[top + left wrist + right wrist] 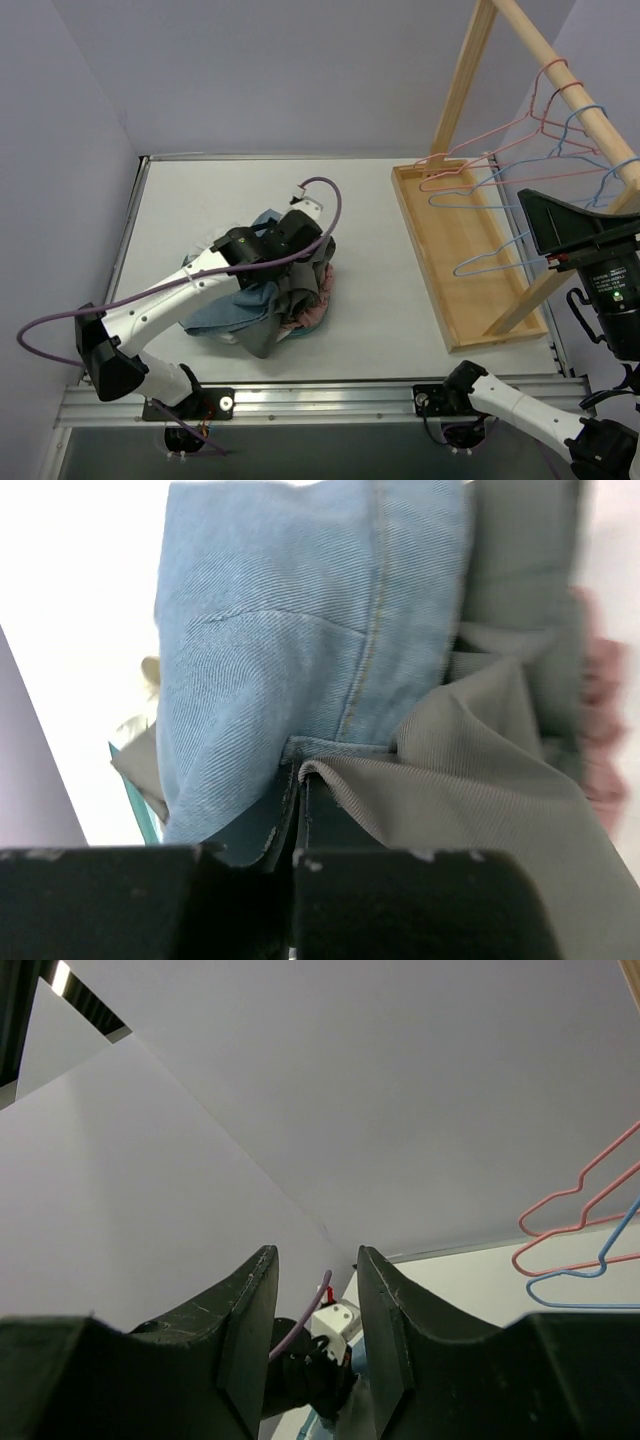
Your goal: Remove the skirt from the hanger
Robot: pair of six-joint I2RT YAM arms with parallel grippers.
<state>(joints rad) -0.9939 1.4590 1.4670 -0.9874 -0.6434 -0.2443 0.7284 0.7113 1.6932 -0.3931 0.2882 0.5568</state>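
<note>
Denim skirt (300, 630), as I judge it, lies in clothes pile (262, 335) at table centre. Your left gripper (298, 780) is clenched on pile fold, denim directly ahead. Right gripper (315, 1265) parted, empty, raised beside hangers (500, 170), well apart. Left arm nearer.

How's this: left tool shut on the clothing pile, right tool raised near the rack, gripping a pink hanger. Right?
No. The right wrist view shows the right tool open and empty, the pink hanger hanging apart from it. The left tool is shut on the clothing pile, as you said.
</note>
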